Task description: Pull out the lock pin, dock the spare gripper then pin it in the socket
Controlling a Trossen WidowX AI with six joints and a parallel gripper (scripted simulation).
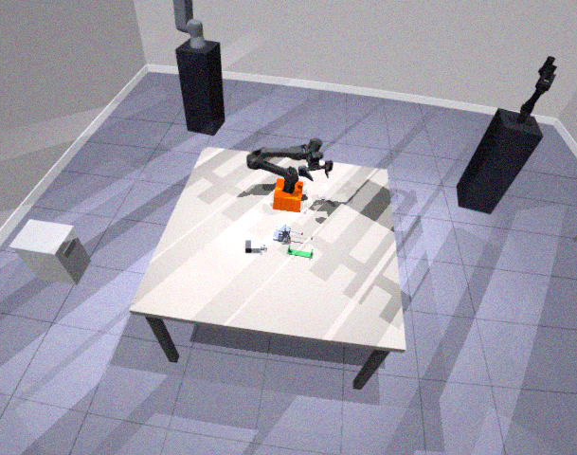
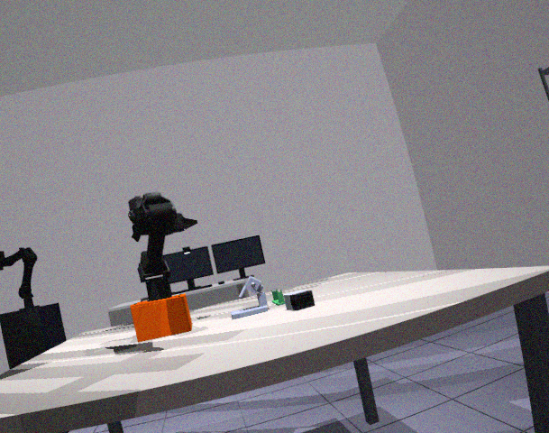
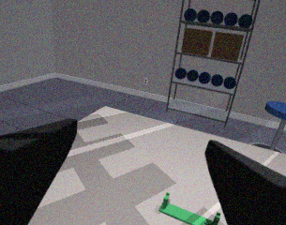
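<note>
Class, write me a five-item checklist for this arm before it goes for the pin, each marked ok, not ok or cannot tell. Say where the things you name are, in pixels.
1. End effector [image 1: 318,174] [image 2: 165,230] [image 3: 142,133] open: ok, the fingers stand wide apart.
2. End effector away from the pale blue mount [image 1: 279,233] [image 2: 250,313]: ok, it is raised, well off to one side.
3. Green holder [image 1: 299,253] [image 2: 278,297] [image 3: 184,214] upright on the table [image 1: 259,303] [image 2: 405,302] [image 3: 152,175]: ok, its end posts point up.
4. Spare gripper out of the socket: ok, the grey-and-black piece [image 1: 249,245] [image 2: 300,300] lies apart from the mount.
5. Lock pin fully seated in the socket: cannot tell, the detail is too small.
</note>
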